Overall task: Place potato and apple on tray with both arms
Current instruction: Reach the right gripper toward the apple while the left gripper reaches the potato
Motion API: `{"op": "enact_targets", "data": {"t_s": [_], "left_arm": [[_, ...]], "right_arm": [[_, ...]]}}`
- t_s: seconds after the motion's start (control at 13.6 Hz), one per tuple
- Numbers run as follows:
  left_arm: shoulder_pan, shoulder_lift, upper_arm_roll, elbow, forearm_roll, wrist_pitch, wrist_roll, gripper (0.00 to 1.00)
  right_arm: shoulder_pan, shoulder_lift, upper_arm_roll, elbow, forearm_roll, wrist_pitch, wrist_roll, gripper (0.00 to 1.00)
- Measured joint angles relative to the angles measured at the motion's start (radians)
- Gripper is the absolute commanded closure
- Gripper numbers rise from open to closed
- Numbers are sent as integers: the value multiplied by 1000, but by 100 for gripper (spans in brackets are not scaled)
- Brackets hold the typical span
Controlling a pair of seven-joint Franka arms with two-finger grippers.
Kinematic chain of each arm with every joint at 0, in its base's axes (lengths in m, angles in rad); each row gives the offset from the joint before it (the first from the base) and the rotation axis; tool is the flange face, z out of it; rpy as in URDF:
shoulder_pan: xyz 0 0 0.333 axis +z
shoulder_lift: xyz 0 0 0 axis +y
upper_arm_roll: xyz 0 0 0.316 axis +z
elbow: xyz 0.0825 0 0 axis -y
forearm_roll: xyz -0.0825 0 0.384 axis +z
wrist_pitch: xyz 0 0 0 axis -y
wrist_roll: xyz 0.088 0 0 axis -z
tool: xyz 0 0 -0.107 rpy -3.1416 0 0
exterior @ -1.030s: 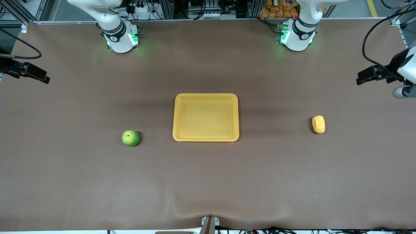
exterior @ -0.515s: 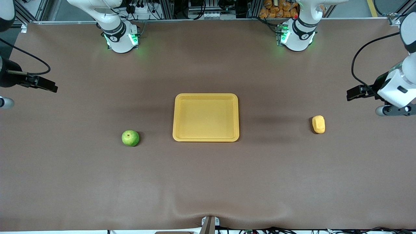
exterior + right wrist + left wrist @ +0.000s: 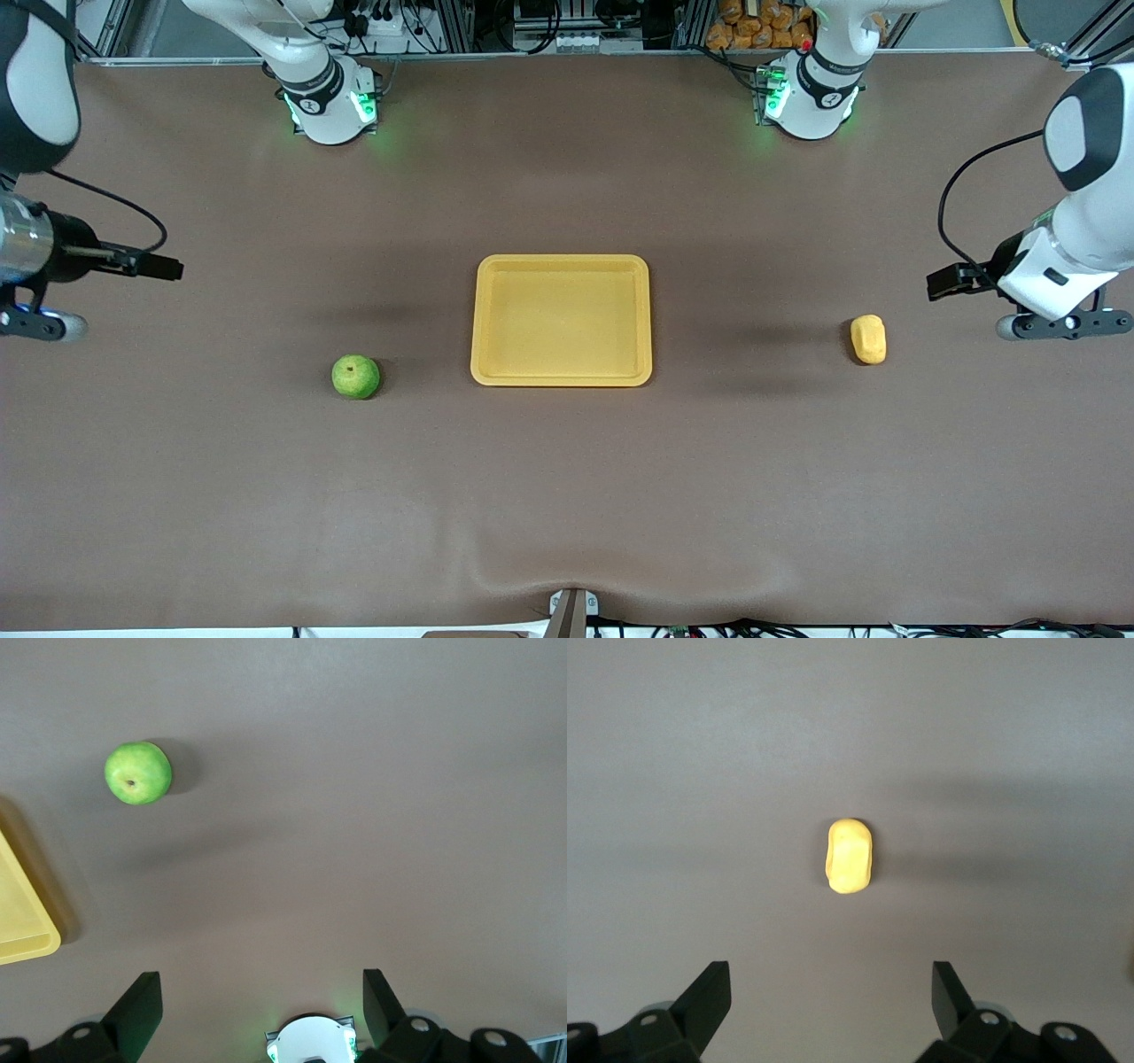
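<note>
The yellow-orange tray lies at the table's middle with nothing in it. The green apple sits on the table toward the right arm's end, apart from the tray. It also shows in the right wrist view, with a tray corner beside it. The potato lies toward the left arm's end and shows in the left wrist view. My left gripper hangs open in the air beside the potato. My right gripper hangs open near the table's end, well away from the apple.
The two arm bases stand along the table's edge farthest from the front camera. The right arm's base shows between my right gripper's fingers. A small mount sits at the nearest table edge. The brown tabletop is bare elsewhere.
Both arms have swung in from the table's ends. The left gripper has come closer to the potato and the right gripper closer to the apple. The apple, potato and tray have not moved.
</note>
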Motion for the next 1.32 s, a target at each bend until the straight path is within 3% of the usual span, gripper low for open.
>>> {"op": "enact_targets", "data": {"t_s": [0.29,0.81,1.32], "left_arm": [[16,4,0,-95,1,128,11,0],[19,68,0,-150,1,250,14,0],[41,80,0,-318,1,490,15,0]], "right_arm": [[0,64,0,0,0,76,0,0],[4,149,7,0,8,137,0,0],[7,207,13,-86,119,287,0,0]]}}
